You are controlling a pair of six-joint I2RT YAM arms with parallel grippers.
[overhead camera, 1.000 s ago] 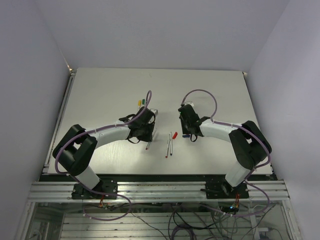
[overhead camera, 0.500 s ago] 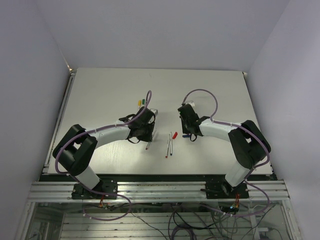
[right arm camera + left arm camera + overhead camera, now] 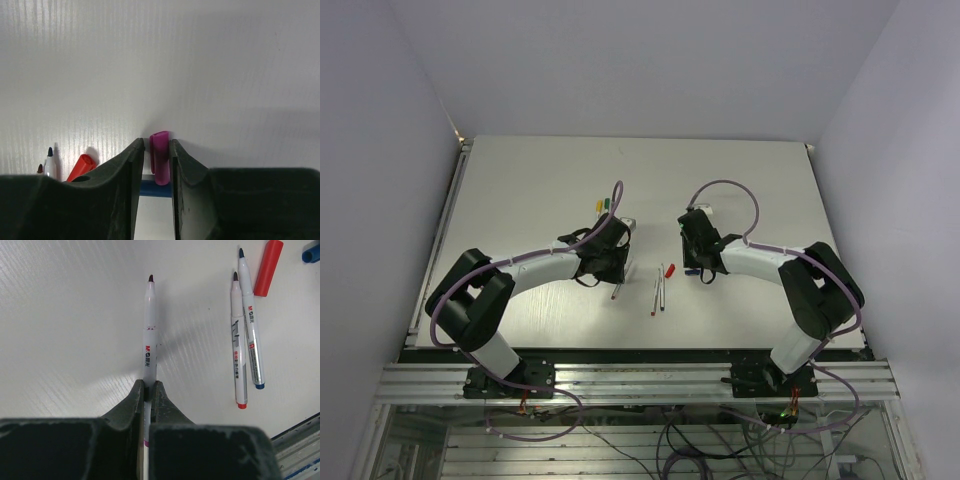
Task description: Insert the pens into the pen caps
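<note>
My left gripper (image 3: 148,385) is shut on a silvery pen (image 3: 149,335) with a purple end band, held just above the table with its dark tip pointing away. The pen also shows in the top view (image 3: 617,291). My right gripper (image 3: 157,142) is part open around a purple cap (image 3: 160,155) low over the table, with a blue cap (image 3: 155,188) lying crosswise under it. A red pen (image 3: 238,355) and a blue pen (image 3: 250,330) lie side by side to the right. A red cap (image 3: 268,267) lies beyond them.
Two pens with yellow (image 3: 599,207) and green (image 3: 607,203) ends lie together behind the left arm. The red and blue pens (image 3: 658,296) and the red cap (image 3: 669,270) lie between the two grippers. The table's front rail (image 3: 300,450) is close behind the left gripper.
The right wrist has shifted very slightly. The left arm and the loose pens and caps have not moved.
</note>
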